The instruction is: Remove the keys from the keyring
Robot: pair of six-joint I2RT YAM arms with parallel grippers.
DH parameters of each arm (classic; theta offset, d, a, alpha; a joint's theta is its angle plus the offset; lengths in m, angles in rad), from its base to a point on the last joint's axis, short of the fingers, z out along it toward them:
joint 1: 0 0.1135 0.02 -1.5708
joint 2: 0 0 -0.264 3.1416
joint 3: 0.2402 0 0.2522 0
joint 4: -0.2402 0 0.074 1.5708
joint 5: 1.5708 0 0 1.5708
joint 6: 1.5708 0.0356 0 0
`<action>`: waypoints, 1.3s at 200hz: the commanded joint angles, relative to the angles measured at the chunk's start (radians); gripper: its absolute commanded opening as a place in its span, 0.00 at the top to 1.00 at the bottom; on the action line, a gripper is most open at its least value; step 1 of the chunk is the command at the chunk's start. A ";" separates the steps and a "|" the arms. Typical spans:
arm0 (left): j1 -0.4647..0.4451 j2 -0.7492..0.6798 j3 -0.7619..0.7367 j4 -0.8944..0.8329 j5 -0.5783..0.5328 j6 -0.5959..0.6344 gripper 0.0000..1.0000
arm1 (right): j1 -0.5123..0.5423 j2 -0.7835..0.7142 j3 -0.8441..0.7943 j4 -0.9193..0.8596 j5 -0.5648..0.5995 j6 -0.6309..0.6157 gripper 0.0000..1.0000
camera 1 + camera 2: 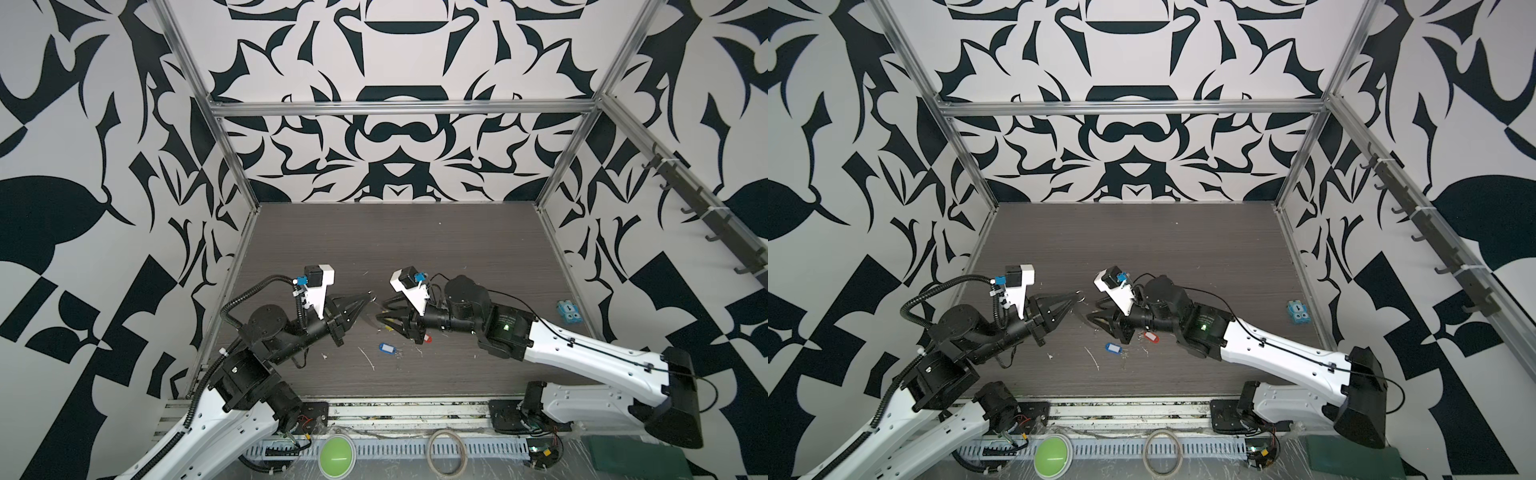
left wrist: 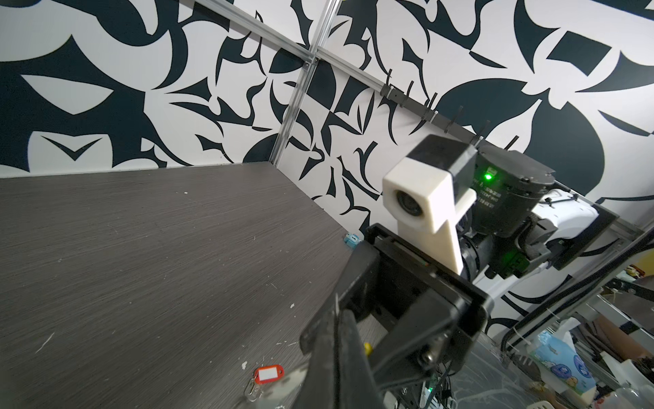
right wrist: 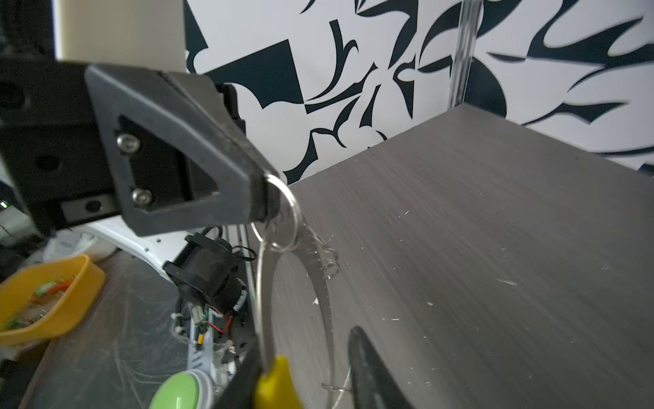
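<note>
Here the keyring [image 3: 261,301] stretches above the worktop [image 1: 395,249] between our two arms. Our left jaws are clenched on a small silver ring [image 3: 295,212] that its loop passes through. Its yellow sleeve [image 3: 276,382] sits between our right jaws, though we cannot tell whether they grip it. The blue-tagged keys [image 1: 386,347] and red-tagged keys [image 1: 426,338] lie on the worktop beside the right jaws.

Black-and-white swirling walls [image 1: 395,158], a grey-brown streaked counter [image 1: 395,241].
My left tool [image 3: 263,198] is black and the small ring [image 3: 289,221] silver. The keyring [image 3: 261,290] is clear plastic with a yellow sleeve [image 3: 277,380]. The blue tag [image 1: 386,347] and red tag [image 2: 269,374] carry white labels, and the button [image 1: 336,455] is lime green.
</note>
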 commanded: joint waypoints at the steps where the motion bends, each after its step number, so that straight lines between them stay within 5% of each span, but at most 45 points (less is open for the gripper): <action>1: 0.001 -0.004 0.012 0.035 -0.010 -0.005 1.00 | 0.003 -0.011 0.051 0.035 0.007 -0.015 0.84; 25: 0.001 -0.005 0.012 0.026 -0.016 -0.005 0.98 | 0.004 0.005 0.051 0.036 0.011 -0.015 1.00; 53: 0.001 -0.001 0.013 0.019 -0.020 -0.002 0.49 | -0.003 0.027 0.058 0.035 0.006 -0.016 1.00; 81: 0.001 -0.010 0.018 0.011 -0.046 0.001 0.19 | -0.078 0.062 0.047 0.053 -0.064 0.024 1.00; 86: 0.001 -0.015 0.020 0.007 -0.052 0.002 0.00 | -0.096 0.070 0.043 0.062 -0.080 0.033 1.00; 173: 0.001 -0.115 -0.018 -0.012 -0.092 -0.021 0.01 | -0.320 0.426 0.028 0.227 -0.372 0.194 1.00; 250: 0.001 -0.130 -0.048 -0.015 -0.101 -0.038 0.01 | -0.383 0.647 0.060 0.231 -0.371 0.275 1.00; 260: 0.001 -0.132 -0.050 -0.016 -0.100 -0.038 0.01 | -0.388 0.656 0.057 0.214 -0.341 0.282 0.87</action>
